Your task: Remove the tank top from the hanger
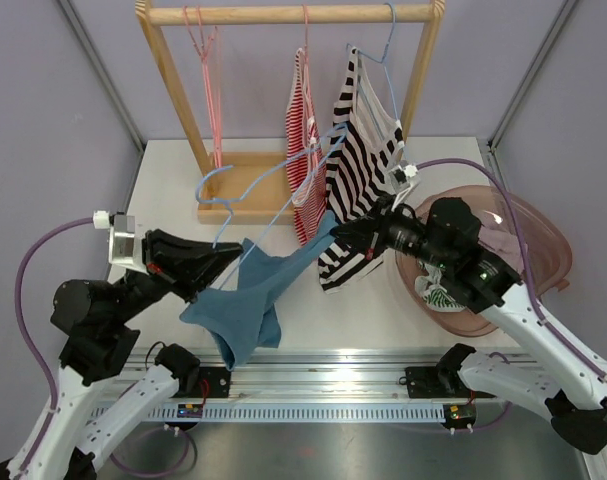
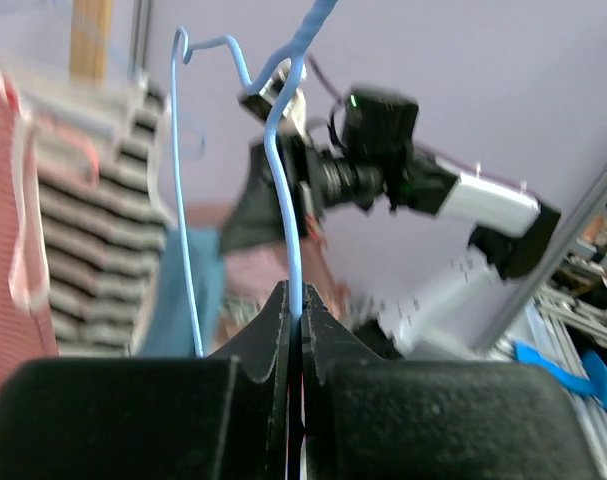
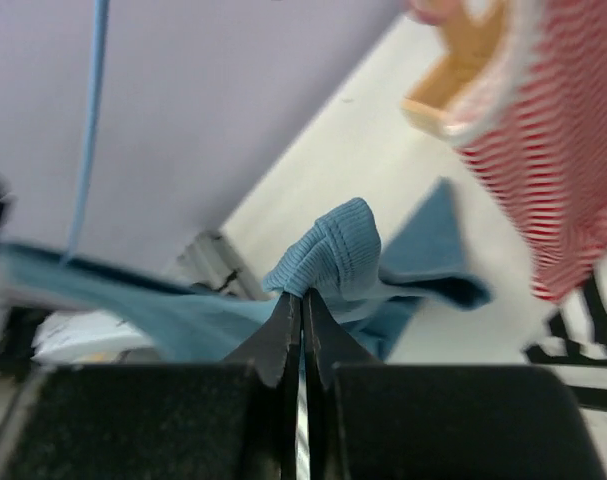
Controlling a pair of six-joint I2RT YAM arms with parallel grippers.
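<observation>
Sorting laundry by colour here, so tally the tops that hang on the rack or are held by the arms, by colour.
Plain blue tank top: 1
Red-and-white striped top: 1
Black-and-white striped top: 1
Total: 3

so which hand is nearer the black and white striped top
Right. The right hand is by the hem of the black and white striped top, shut on the blue tank top. The left hand is off to its left, shut on the blue hanger.
</observation>
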